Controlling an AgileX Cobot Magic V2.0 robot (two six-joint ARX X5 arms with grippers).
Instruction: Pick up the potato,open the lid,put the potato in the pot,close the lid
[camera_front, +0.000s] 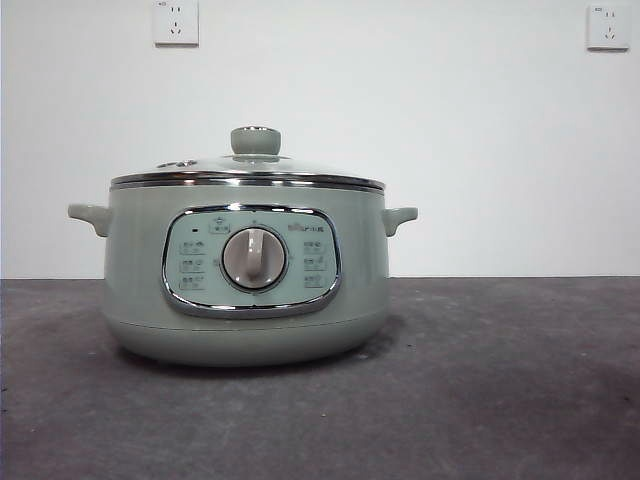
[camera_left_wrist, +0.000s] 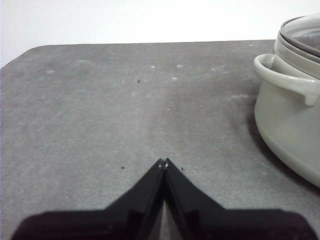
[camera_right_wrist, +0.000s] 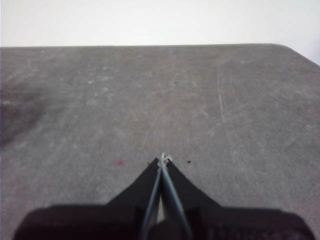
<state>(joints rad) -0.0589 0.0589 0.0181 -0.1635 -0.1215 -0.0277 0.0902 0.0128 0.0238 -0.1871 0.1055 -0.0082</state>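
Note:
The pale sage-green pot (camera_front: 245, 275) stands on the dark table, its control panel and silver dial (camera_front: 254, 258) facing the front camera. The glass lid (camera_front: 247, 172) with its pale-green knob (camera_front: 255, 140) sits shut on the pot. No potato shows in any view. My left gripper (camera_left_wrist: 163, 162) hovers over bare table with its jaws shut and empty; the pot (camera_left_wrist: 292, 115) and one of its side handles (camera_left_wrist: 285, 77) lie off to its side. My right gripper (camera_right_wrist: 163, 159) is shut too, over bare table, holding nothing. Neither arm appears in the front view.
A grey-black table top (camera_front: 500, 400) runs to a white wall with two sockets (camera_front: 176, 22) (camera_front: 608, 26). The table's far edge and rounded corners show in both wrist views (camera_left_wrist: 30, 50) (camera_right_wrist: 295, 50).

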